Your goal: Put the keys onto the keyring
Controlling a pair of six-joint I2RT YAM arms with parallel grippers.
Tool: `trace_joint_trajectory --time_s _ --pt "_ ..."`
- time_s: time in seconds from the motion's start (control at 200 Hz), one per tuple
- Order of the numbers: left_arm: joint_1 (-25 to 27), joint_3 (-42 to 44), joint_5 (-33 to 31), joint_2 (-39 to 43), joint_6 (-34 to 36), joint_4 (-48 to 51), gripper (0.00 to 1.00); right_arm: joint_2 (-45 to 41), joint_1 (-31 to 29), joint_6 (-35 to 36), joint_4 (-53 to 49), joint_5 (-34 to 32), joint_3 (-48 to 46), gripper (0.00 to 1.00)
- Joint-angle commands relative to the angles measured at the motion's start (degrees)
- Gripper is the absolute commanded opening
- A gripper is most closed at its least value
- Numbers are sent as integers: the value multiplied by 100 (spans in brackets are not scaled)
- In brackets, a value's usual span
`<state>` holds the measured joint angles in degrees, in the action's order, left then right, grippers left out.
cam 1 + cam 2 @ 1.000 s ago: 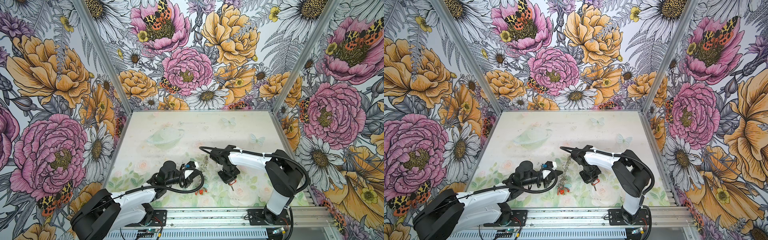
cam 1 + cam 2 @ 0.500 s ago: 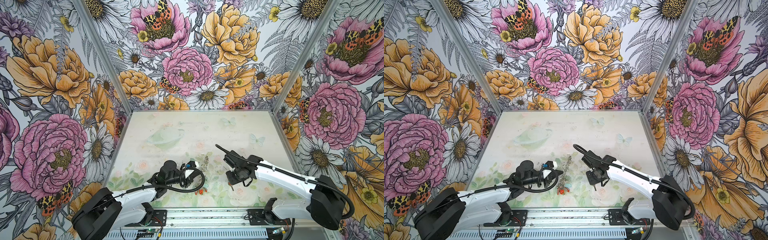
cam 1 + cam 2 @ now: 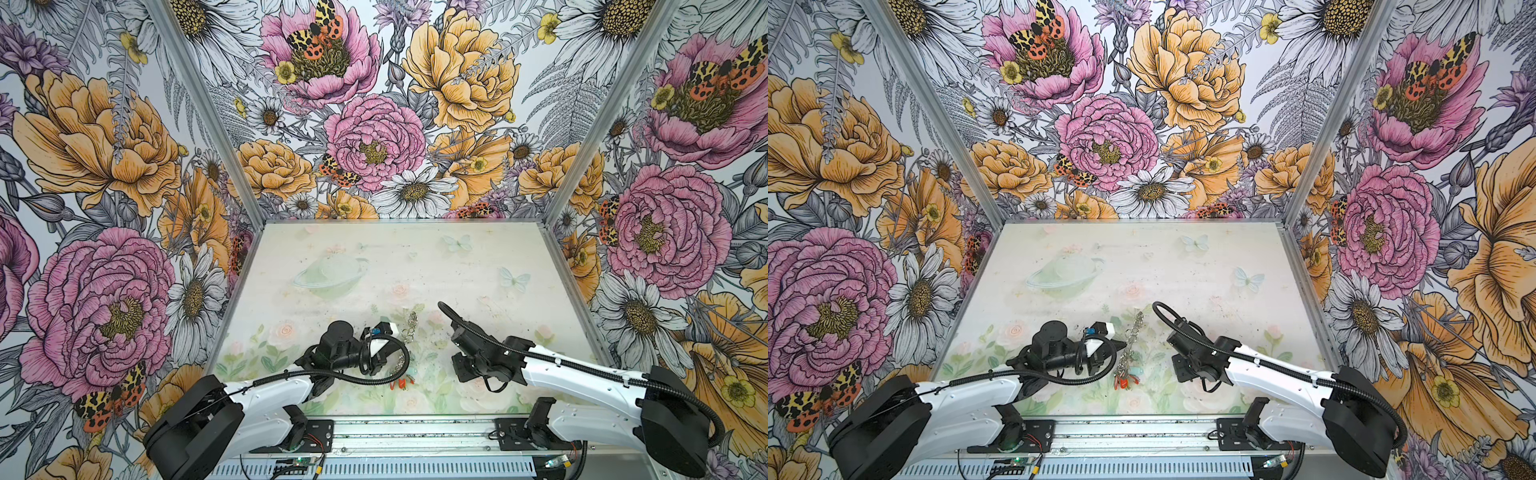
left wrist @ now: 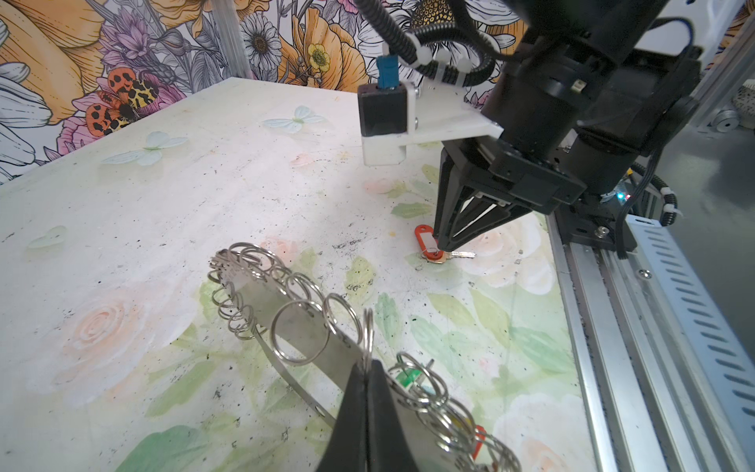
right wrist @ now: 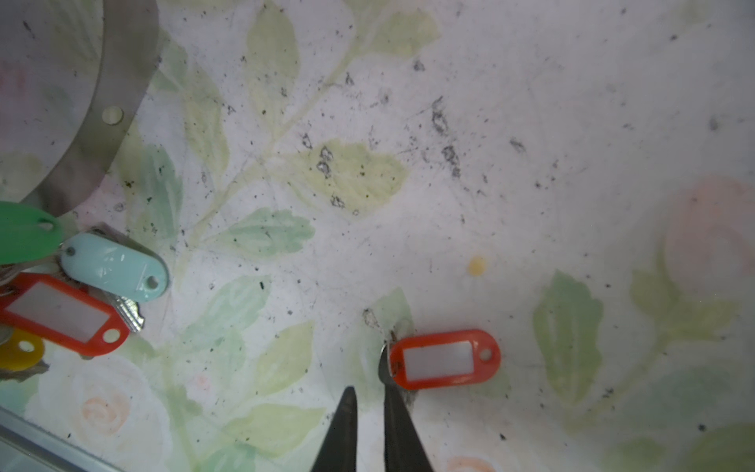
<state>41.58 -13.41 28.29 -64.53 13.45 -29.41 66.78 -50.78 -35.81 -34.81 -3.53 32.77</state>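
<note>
We hold the keyring (image 4: 310, 339) clenched in the left claw (image 4: 366, 365). Right claw (image 5: 367, 390) slightly parted, empty, beside red-tagged key (image 5: 445, 359); next we pinch it.

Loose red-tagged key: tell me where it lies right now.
In the right wrist view the red-tagged key lies flat on the table on the right arm's side, beside the right gripper, apart from the tag bunch on the keyring.

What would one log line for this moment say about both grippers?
left gripper: shut on keyring | right gripper: slightly open, empty, tips beside red-tagged key lying on table | key not yet lifted
</note>
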Motion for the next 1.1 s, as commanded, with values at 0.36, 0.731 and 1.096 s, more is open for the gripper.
trace_joint_trajectory --time_s 0.36,0.731,1.096 --pt "52 -188 80 9 52 -190 0 339 -108 -238 273 -498 -56 18" --pt "52 -197 80 -29 52 -180 0 542 -113 -211 281 -491 -34 11" --pt "57 -208 79 -27 43 -173 0 663 -131 -189 249 -449 82 3"
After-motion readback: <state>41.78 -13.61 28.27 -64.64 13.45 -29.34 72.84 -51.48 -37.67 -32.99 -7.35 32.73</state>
